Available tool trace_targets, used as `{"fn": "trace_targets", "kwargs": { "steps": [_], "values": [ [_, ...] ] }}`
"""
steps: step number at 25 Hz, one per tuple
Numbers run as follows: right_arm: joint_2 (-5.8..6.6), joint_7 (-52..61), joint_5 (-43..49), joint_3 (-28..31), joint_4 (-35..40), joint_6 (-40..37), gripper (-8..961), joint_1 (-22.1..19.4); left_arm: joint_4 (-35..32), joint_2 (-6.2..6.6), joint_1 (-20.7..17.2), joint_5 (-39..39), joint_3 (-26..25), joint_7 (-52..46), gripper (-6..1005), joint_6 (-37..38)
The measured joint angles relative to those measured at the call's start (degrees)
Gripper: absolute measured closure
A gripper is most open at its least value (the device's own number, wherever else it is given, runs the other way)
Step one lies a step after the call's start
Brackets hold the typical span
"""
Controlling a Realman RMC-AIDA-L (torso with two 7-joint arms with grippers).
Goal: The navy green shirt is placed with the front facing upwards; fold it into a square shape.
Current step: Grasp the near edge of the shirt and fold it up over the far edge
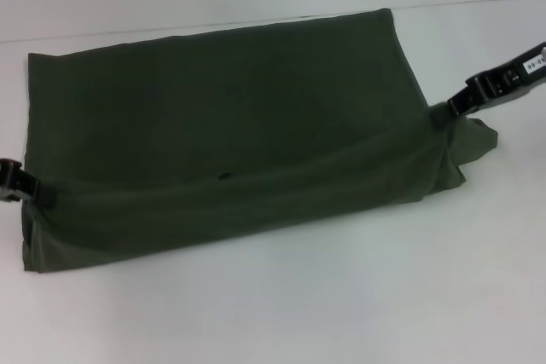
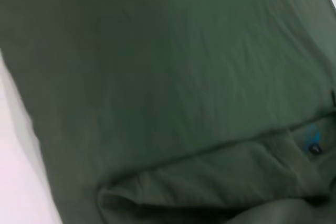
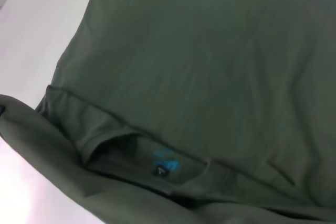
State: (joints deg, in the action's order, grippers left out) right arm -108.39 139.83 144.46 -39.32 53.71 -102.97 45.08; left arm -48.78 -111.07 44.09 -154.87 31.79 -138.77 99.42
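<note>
a white table (image 1: 341,296) carries the shirt (image 1: 230,125), plain back up, folded into a wide band. left gripper (image 1: 19,185) and right gripper (image 1: 465,101) pinch its ends. wrist views show the label (image 3: 165,163) inside the fold. squaring remains.

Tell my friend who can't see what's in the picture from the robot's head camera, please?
A big navy green shirt, folded into a long rectangle with its plain side up, lies across a white table. The left gripper is at the shirt's left edge and the right gripper is at its bunched right end.
</note>
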Motion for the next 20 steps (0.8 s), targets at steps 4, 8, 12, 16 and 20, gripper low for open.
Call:
{"fn": "trace_targets", "kwargs": {
  "steps": [4, 8, 12, 16, 20],
  "values": [
    [-0.23, 0.32, -0.02, 0.07, -0.06, 1.89, 946, 0.9, -0.03, 0.14, 0.25, 0.26, -0.08, -0.91, 929, -2.5],
    [-0.37, 0.56, -0.63, 0.12, -0.66, 4.27, 946, 1.68, -0.05, 0.16, 0.87, 1.01, -0.08, -1.84, 929, -5.28],
    [-0.1, 0.66, -0.88, 0.11, -2.35, 7.32, 946, 2.27, 0.09, 0.06, 2.03, 2.05, -0.07, -2.27, 928, -7.78],
    [-0.15, 1.32, -0.84, -0.4, -2.76, 10.21, 946, 2.33, 0.06, -0.57, 3.23, 2.58, -0.03, -2.77, 928, -9.96],
    [-0.14, 1.55, -0.75, -0.29, -2.82, 12.93, 947, 2.13, 0.17, -0.85, 3.86, 3.95, 0.08, -2.89, 928, -11.94]
  ]
}}
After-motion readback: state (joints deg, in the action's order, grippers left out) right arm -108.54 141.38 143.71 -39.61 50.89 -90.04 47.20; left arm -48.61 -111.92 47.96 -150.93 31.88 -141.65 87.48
